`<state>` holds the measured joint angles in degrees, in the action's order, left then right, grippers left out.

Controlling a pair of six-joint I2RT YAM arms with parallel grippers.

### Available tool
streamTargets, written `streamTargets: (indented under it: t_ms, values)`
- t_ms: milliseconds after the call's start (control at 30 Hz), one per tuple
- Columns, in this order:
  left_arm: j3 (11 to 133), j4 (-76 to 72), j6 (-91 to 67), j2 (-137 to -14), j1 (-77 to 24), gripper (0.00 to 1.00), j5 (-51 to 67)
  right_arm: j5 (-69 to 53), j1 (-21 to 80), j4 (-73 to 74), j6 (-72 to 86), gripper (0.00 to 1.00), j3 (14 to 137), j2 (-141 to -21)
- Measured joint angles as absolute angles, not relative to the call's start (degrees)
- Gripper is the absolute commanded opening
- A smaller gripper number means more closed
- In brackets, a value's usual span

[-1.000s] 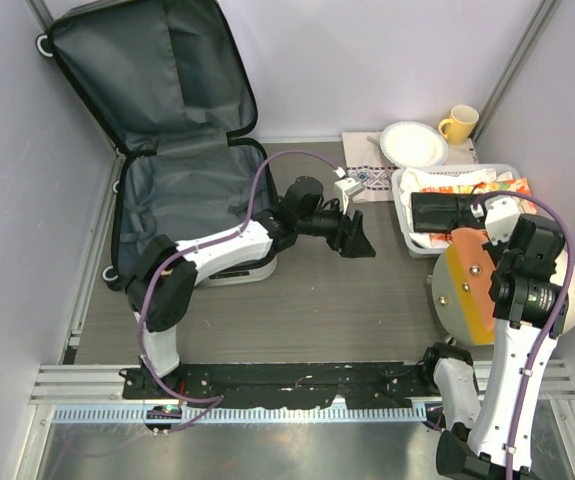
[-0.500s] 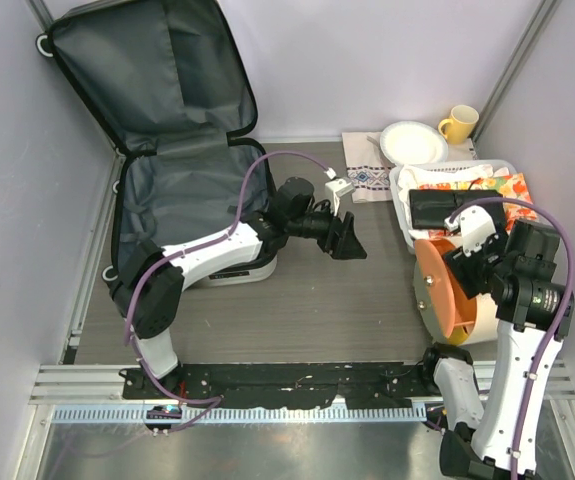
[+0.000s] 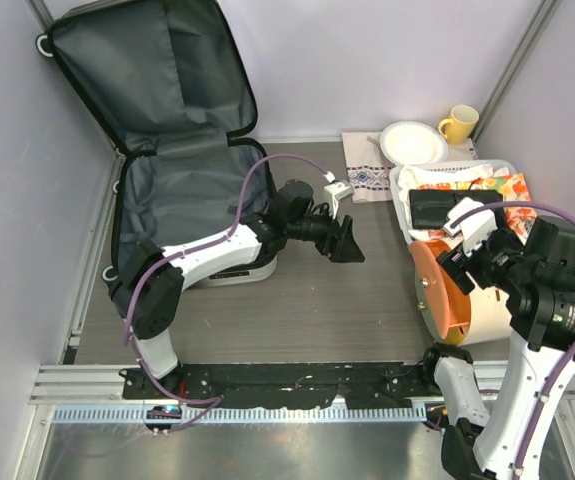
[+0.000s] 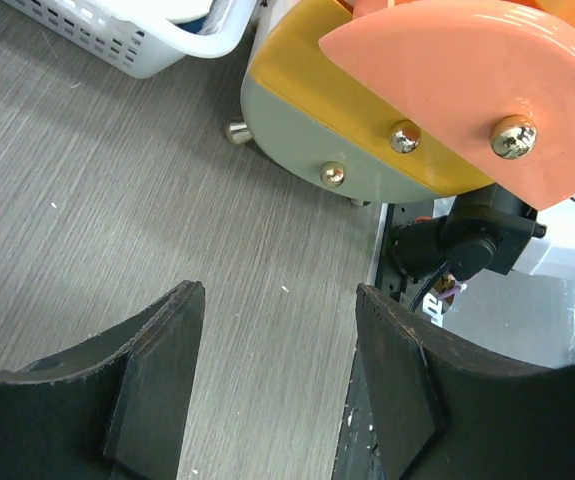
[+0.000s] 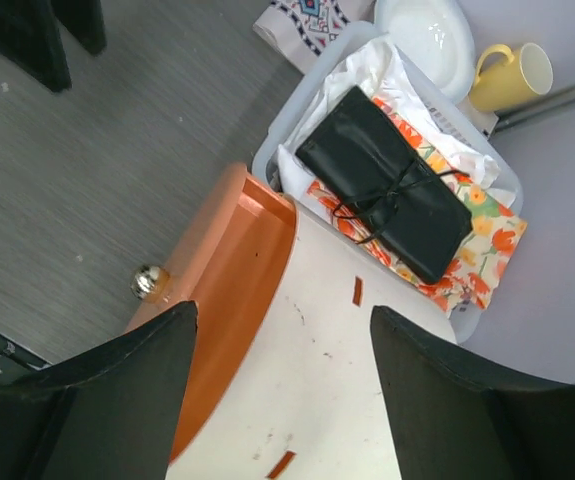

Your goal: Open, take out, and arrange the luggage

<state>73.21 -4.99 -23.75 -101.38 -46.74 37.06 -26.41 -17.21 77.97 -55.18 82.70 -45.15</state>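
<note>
The luggage (image 3: 172, 195) lies open at the back left, its lid (image 3: 142, 70) leaning on the wall and dark grey lining showing. My left gripper (image 3: 345, 240) hovers open over bare table right of it, nothing between the fingers (image 4: 162, 340). A round orange and white case (image 3: 442, 300) stands on edge at the right, metal studs on its face (image 4: 367, 120). My right gripper (image 3: 467, 258) hangs open just above this case (image 5: 237, 260), its fingers (image 5: 132, 375) spread either side of the white shell without gripping it.
A white slatted basket (image 3: 397, 190) behind the round case holds a black tied pouch (image 3: 442, 208) on floral cloth. A patterned cloth (image 3: 367, 180), a white plate (image 3: 412, 142) and a yellow mug (image 3: 458, 123) sit at the back right. Walls close in on both sides.
My right gripper has opened and let go of the round case, which has swung from face-up to standing with its orange side facing left. The right gripper rose a little and moved left.
</note>
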Motion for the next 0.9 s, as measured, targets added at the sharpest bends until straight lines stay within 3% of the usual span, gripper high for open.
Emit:
streamTargets:
  t_ms: [133, 367, 567, 767, 900]
  values:
    - [72.9, -4.3, -23.7, -100.8, -46.7, 0.66, 37.0, -28.1, -17.2, 78.0, -45.9, 0.71, 87.9, -46.3]
    - [70.9, -3.5, -23.6, -97.5, -46.7, 0.66, 36.9, -15.9, -17.5, 72.2, -29.8, 0.70, 97.5, -60.6]
    - [69.1, -3.6, -23.6, -95.6, -46.5, 0.67, 36.9, -9.2, -24.3, 71.9, -31.4, 0.71, 95.4, -66.9]
    - [66.9, -3.6, -23.6, -94.4, -46.1, 0.67, 36.9, -11.5, -39.3, 75.8, -37.6, 0.71, 97.5, -72.0]
    - [66.0, -3.6, -23.6, -93.6, -46.0, 0.67, 37.0, -12.7, -43.4, 76.2, -42.3, 0.70, 99.9, -77.3]
